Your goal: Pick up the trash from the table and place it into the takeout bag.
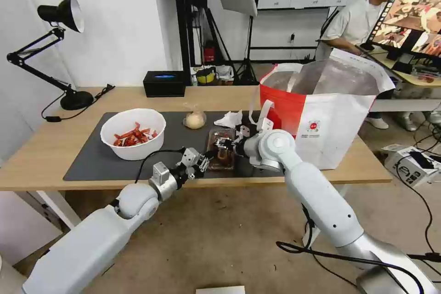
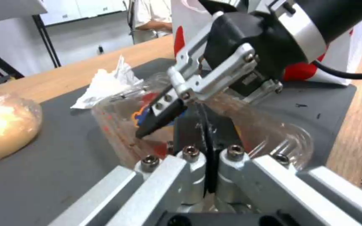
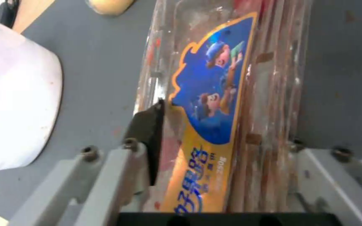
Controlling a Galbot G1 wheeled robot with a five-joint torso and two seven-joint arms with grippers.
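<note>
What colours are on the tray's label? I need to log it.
Blue with cartoon figures and a yellow border, on the tray; clearest in the right wrist view.

Head view: the table (image 1: 55, 147) is being viewed from above, facing forward and down.
Left wrist view: the tray (image 2: 118, 119) is being viewed close, low across the mat.
Right wrist view: looking straight down, very near.
Shared: the tray is being seen in all three.

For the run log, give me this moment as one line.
right gripper: straddling tray | left gripper: shut at tray's near edge | bag: open
</note>
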